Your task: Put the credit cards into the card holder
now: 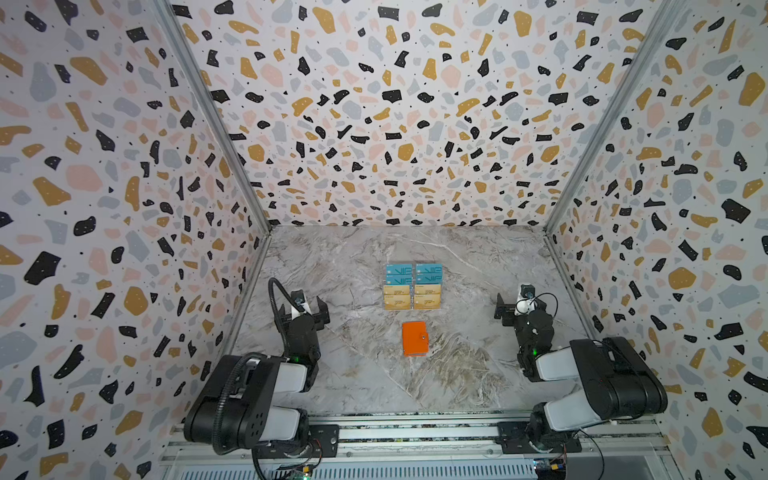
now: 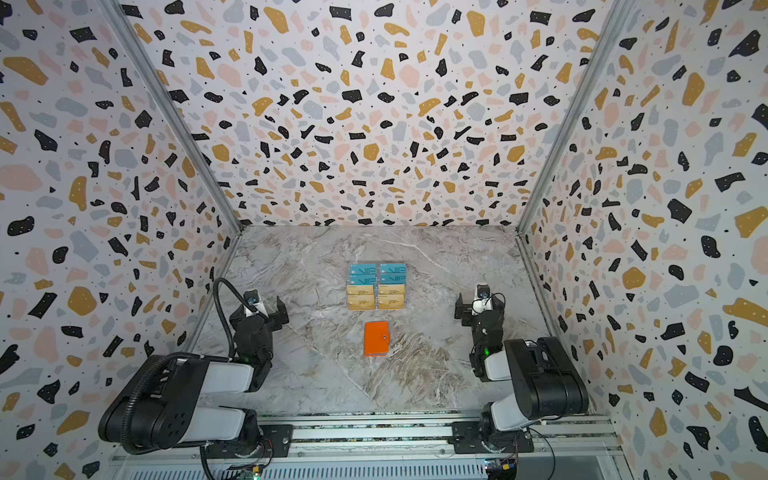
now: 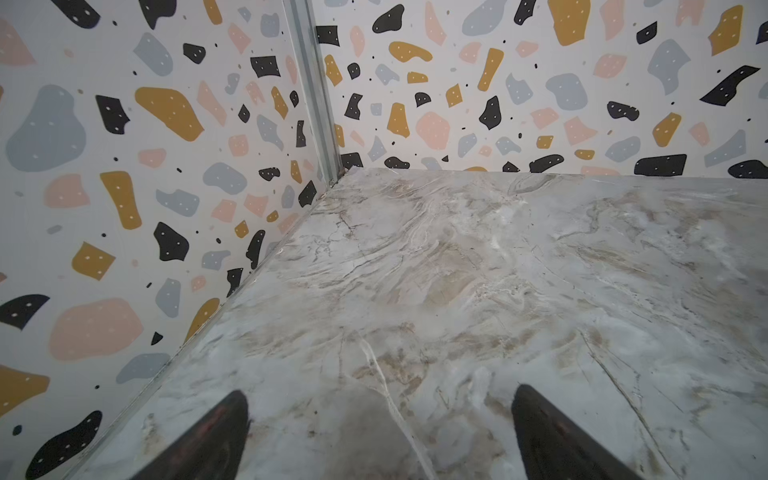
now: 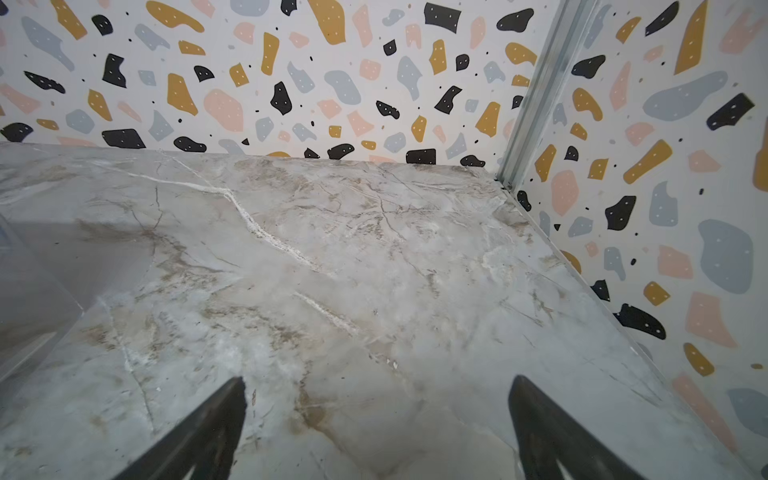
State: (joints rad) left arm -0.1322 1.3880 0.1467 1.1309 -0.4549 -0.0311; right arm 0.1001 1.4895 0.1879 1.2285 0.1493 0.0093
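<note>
Several tan-gold credit cards (image 1: pixel 411 297) (image 2: pixel 375 297) sit in two columns at mid table. Just nearer the arms lies the orange card holder (image 1: pixel 414 338) (image 2: pixel 376 338), closed, its snap tab on the right side. My left gripper (image 1: pixel 301 308) (image 2: pixel 262 311) hovers to the left of the cards, open and empty. My right gripper (image 1: pixel 521 306) (image 2: pixel 480 306) hovers to their right, also open and empty. In the wrist views the left gripper (image 3: pixel 380 397) and the right gripper (image 4: pixel 379 384) show only bare marble between wide-spread fingers. Neither wrist view shows the cards or the holder.
Several teal VIP cards (image 1: pixel 414 274) (image 2: pixel 377 273) sit directly behind the tan ones. A clear plastic edge (image 4: pixel 37 291) shows at the side of the right wrist view. Patterned walls (image 1: pixel 124 249) enclose the marble table (image 1: pixel 457 374) on three sides. A metal rail (image 1: pixel 415 432) runs along the front.
</note>
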